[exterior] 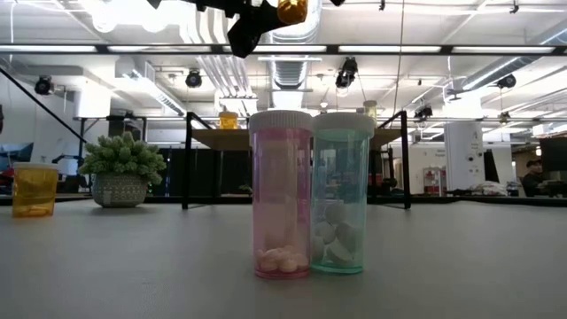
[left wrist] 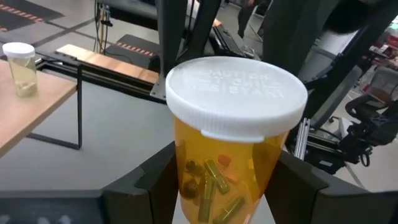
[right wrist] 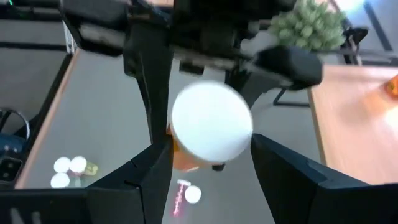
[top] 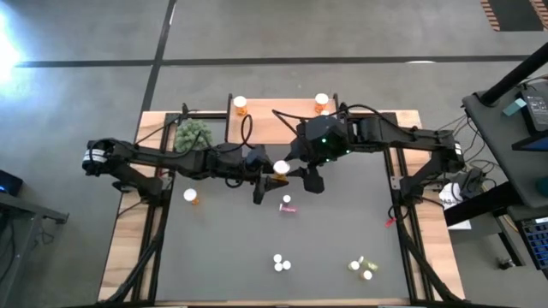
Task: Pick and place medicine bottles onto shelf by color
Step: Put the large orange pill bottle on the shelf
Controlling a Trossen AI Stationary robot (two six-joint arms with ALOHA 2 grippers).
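**Desk:** What did the overhead frame catch?

**Caption writer:** Both arms met over the middle of the mat, an orange bottle between them, lifted clear of the surface. The left gripper pinched the amber body below its white cap, one finger on each side (that much showed plainly in its own wrist view). The right gripper faced the cap end, jaws spread to either side of the bottle; whether they touched it could not be told.

**Desk:** So a handover?

**Caption writer:** It looked like one, though that was a reading, not a fact. Done well, the right jaws would need to close squarely on the bottle before the left ones let go, and the bottle should stay upright so the cap clears the fingers.

**Desk:** And where was it bound?

**Caption writer:** Likely the shelf, the light-wood top at the far edge of the mat, where two orange bottles already stood, one at the left and one at the right. Setting it among those would suit the colour rule.

**Desk:** Anything left on the surface?

**Caption writer:** An orange one near the plant, a pink one lying down, and white and yellow-green clusters near the front edge.
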